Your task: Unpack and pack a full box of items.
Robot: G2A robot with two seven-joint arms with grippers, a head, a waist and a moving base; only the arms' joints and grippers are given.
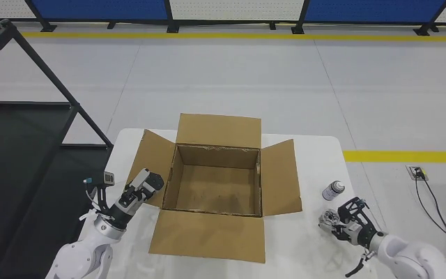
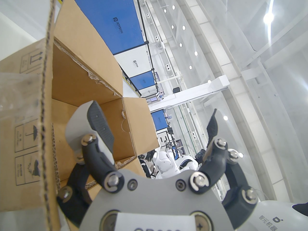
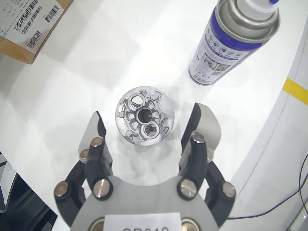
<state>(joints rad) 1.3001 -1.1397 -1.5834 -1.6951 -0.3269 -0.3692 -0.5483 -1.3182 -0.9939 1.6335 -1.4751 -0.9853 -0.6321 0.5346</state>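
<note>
altogether one box (image 1: 209,237), one can (image 1: 333,190), one hub (image 3: 144,116)

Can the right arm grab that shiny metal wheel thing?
Probably yes: the right tool is open right by the metal part, nothing lies between them, and the spray can stands apart.

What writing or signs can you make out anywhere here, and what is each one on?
Brown cardboard box flap: handling pictograms, upward arrows and an umbrella; captions too small.
White barcode label on the box: too small.
Blue-and-white spray can: print too small.
Blue wall panel: a dark brand logo.
</note>
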